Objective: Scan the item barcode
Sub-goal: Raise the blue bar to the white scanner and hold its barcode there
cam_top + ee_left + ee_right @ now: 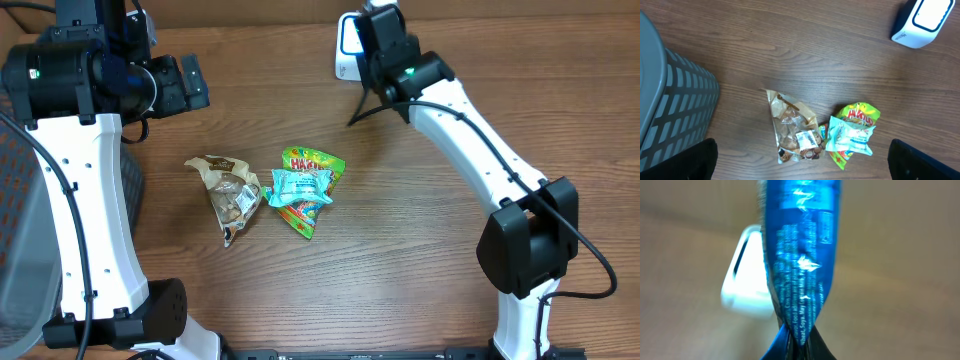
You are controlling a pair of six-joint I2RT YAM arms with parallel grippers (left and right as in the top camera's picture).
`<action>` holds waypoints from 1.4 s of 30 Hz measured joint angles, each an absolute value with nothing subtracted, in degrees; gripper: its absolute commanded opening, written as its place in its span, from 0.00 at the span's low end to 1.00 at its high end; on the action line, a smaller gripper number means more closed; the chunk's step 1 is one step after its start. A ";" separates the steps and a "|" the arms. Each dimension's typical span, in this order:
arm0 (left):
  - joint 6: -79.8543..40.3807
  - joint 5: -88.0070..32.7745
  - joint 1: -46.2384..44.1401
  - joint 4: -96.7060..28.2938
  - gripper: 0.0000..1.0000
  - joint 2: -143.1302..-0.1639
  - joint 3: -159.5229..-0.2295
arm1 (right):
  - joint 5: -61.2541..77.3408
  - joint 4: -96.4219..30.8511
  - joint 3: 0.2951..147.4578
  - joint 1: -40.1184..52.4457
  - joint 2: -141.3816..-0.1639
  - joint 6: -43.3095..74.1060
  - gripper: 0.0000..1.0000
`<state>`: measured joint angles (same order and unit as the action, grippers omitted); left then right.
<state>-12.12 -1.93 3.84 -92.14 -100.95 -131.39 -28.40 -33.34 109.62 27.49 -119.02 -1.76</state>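
Blue packet (800, 255) held up by the scanner (346, 45).
Nut bag (232, 195), teal packet (300, 183) and green candy bag (315, 160) lie mid-table, well apart from it; bin (670, 115) far left. Your right gripper (796, 346) is clamped on the packet's crimped end, seemingly just before the scanner (blurry). Left gripper (192, 85) gapes wide, empty.

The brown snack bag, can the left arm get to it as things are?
Probably yes. The left hand is open and hangs above the table with nothing over the brown snack bag; the teal packet only lies beside it.
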 measured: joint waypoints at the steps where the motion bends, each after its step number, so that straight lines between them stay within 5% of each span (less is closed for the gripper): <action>1: -12.12 -1.93 3.84 -92.14 1.00 -100.95 -131.39 | -30.26 -30.00 109.62 27.59 -119.04 -4.29 0.04; 18: -12.12 -1.93 3.84 -92.14 1.00 -100.95 -131.39 | -37.54 -1.52 109.65 26.13 -129.73 -41.71 0.04; 42: -12.12 -1.93 3.84 -92.14 1.00 -100.95 -131.39 | -35.99 4.82 109.65 25.19 -135.74 -44.49 0.04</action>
